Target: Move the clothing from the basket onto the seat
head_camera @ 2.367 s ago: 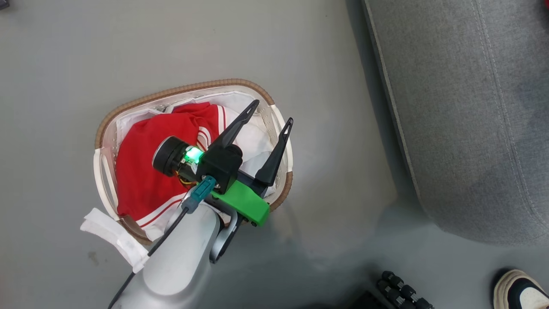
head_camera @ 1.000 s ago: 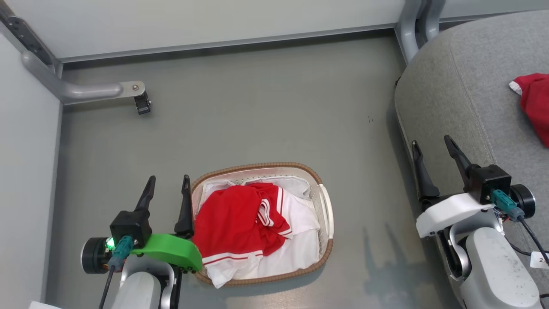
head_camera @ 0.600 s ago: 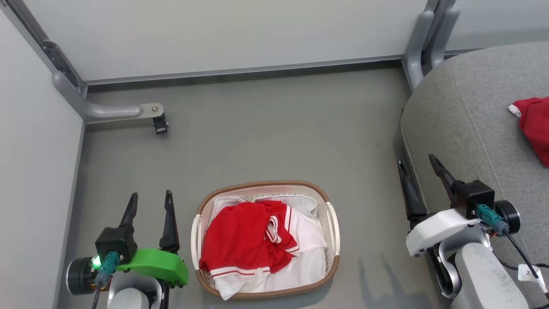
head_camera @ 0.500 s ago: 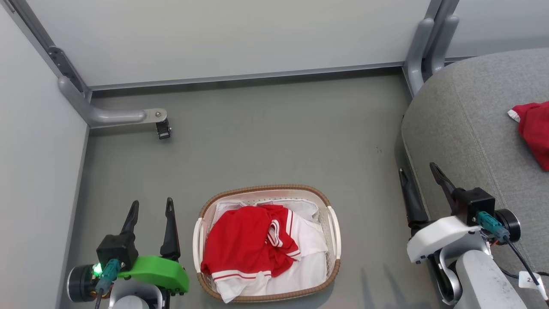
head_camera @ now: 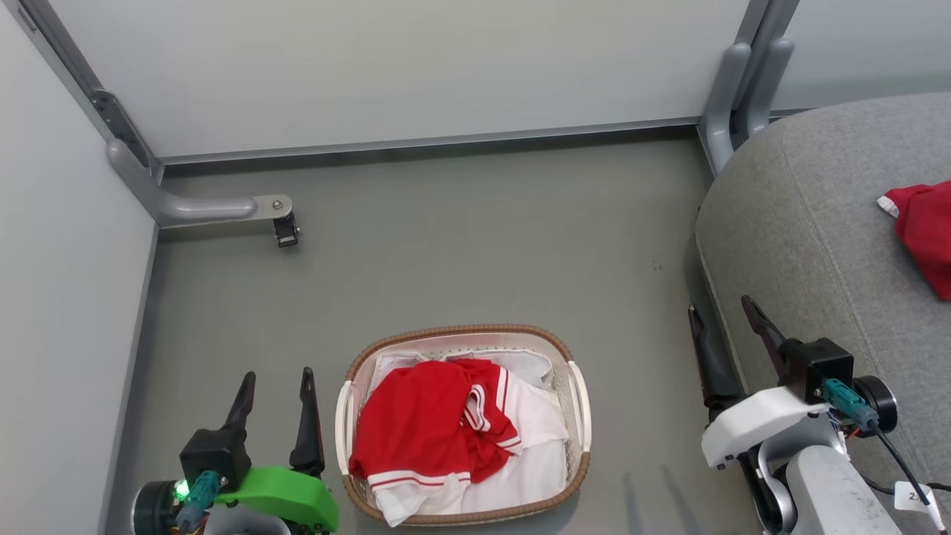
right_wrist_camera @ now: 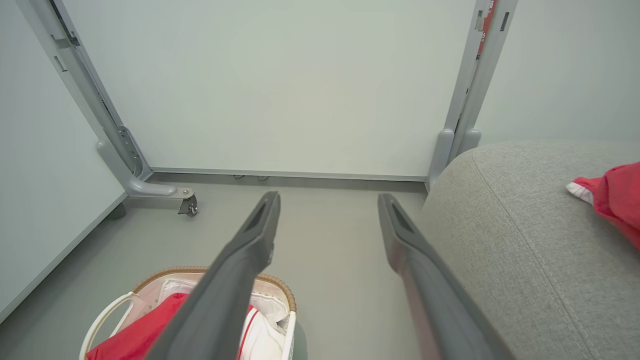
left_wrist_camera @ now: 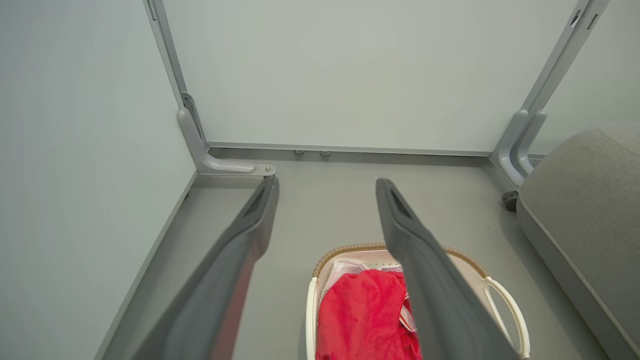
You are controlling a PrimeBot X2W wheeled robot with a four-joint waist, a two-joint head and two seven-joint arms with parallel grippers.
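Red and white clothing [head_camera: 435, 435] lies bunched in the oval white basket [head_camera: 464, 331] with the brown rim, on the floor at the bottom middle. Another red garment [head_camera: 925, 230] rests on the grey seat [head_camera: 832, 223] at the right edge. My left gripper [head_camera: 276, 377] stands open just left of the basket, holding nothing. My right gripper [head_camera: 722, 310] is open at the seat's left edge, also empty. The left wrist view shows the clothing [left_wrist_camera: 357, 320] in the basket [left_wrist_camera: 490, 290]. From the right wrist I see the seat [right_wrist_camera: 525, 250] with the red garment [right_wrist_camera: 617, 197] on it.
White partition walls close the space at the back and left. A grey metal foot with a small castor [head_camera: 286, 229] juts from the left wall, and a grey post [head_camera: 732, 89] stands behind the seat. Bare grey floor [head_camera: 475, 245] lies beyond the basket.
The camera has lifted and turned, so the whole picture shifted down. Earlier the left gripper hung over the basket; now both grippers sit higher at the sides, open and empty.
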